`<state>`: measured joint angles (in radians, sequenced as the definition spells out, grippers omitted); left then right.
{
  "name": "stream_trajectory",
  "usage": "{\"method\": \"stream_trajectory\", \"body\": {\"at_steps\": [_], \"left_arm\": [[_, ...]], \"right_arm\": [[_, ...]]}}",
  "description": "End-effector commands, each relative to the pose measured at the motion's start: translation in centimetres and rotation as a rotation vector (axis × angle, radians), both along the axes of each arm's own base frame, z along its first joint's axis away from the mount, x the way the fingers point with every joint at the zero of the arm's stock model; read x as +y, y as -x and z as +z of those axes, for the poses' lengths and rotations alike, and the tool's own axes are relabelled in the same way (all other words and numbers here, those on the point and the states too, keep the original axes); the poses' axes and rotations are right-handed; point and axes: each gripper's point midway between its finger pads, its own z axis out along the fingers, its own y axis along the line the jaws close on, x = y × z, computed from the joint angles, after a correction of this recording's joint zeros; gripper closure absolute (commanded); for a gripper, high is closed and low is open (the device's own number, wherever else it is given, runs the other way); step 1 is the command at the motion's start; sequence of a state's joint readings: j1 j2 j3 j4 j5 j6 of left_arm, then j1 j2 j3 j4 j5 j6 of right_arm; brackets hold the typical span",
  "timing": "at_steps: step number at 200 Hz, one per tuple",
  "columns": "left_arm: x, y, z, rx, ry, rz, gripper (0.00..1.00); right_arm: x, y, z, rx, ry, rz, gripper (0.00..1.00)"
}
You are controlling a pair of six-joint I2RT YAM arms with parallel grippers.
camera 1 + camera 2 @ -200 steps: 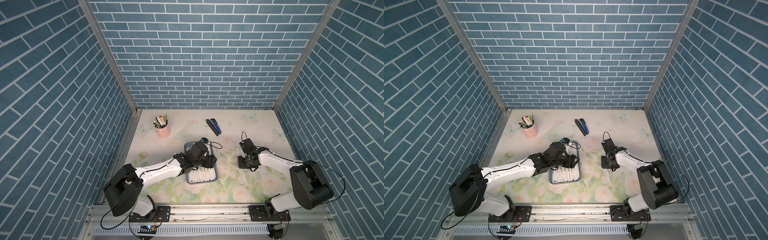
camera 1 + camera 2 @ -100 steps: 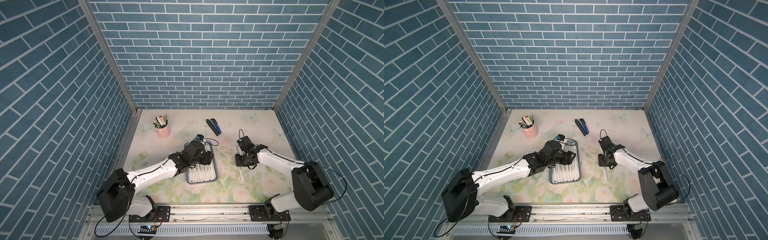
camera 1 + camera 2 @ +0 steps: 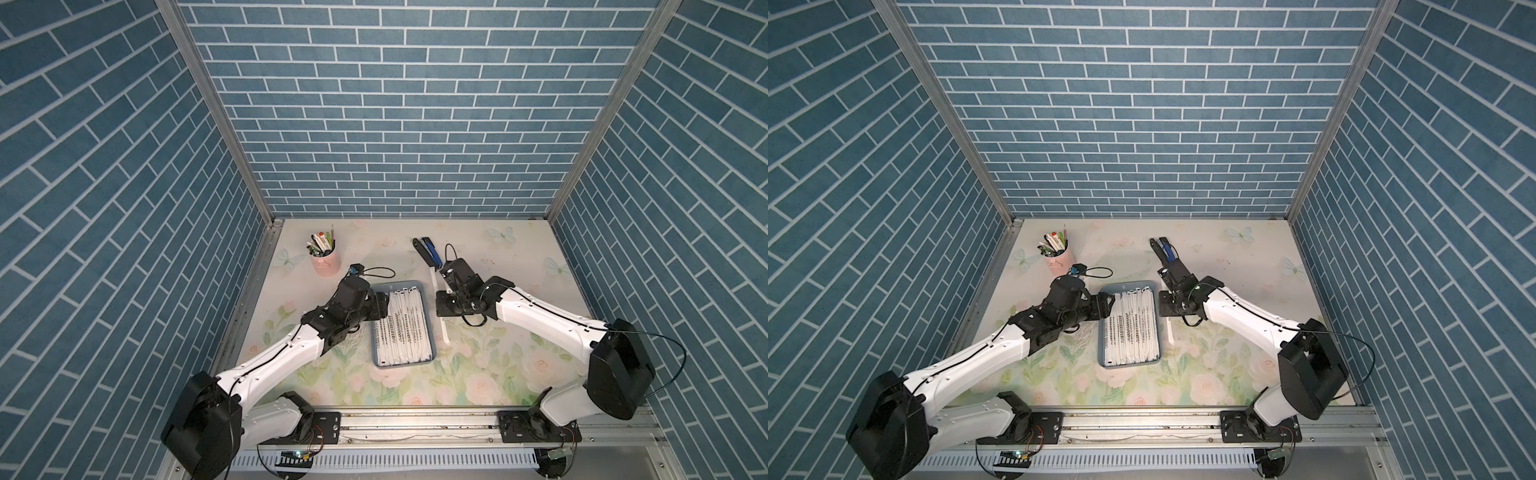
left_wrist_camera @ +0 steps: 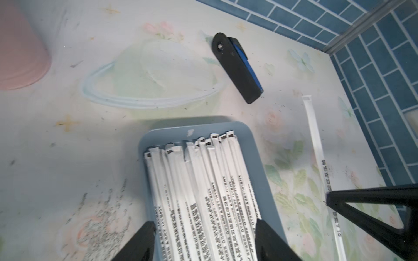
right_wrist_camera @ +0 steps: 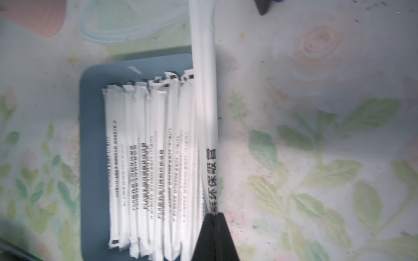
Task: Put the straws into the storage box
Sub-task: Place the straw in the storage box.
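A pink cup (image 3: 326,266) of pens (image 3: 321,245) is standing beyond the left claw (image 3: 384,306), a stapler (image 3: 427,251) lying beyond the right claw (image 3: 440,308).

Floral tabletop (image 3: 498,365), blue-grey storage box (image 3: 405,365) at ctr; pink cup (image 3: 327,265) far left, stapler (image 3: 427,251) far ctr
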<state>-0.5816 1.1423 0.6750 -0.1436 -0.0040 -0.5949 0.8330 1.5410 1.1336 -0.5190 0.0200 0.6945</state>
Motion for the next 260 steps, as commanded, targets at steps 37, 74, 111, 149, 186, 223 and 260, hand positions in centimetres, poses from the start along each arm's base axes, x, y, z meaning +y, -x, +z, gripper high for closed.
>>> {"method": "stream_trajectory", "body": {"at_steps": [37, 74, 111, 149, 186, 223, 260], "left_arm": [[3.0, 1.4, -1.5, 0.033, -0.008, 0.055, 0.27], [3.0, 1.9, -2.2, 0.038, 0.003, 0.049, 0.27], [2.9, 2.0, -2.5, 0.041, 0.002, 0.042, 0.27], [2.7, 2.0, -2.5, 0.044, 0.011, 0.037, 0.27], [2.4, 1.9, -2.4, 0.046, 0.021, 0.03, 0.27], [2.5, 1.8, -2.1, 0.041, 0.02, 0.036, 0.27], [3.0, 1.4, -1.3, 0.021, -0.008, 0.055, 0.27]], "right_arm": [[6.8, 1.0, -3.7, 0.021, -0.042, -0.068, 1.0], [6.6, 1.5, -6.2, 0.061, -0.003, -0.049, 1.0], [5.9, 2.1, -7.7, 0.089, 0.04, -0.029, 0.99], [4.8, 2.2, -8.5, 0.093, 0.083, -0.017, 0.97], [4.5, 2.4, -9.0, 0.106, 0.088, -0.006, 0.89], [4.3, 2.0, -7.8, 0.073, 0.094, -0.005, 0.8], [4.0, 1.1, -5.4, 0.011, 0.11, 0.001, 0.77]]}}
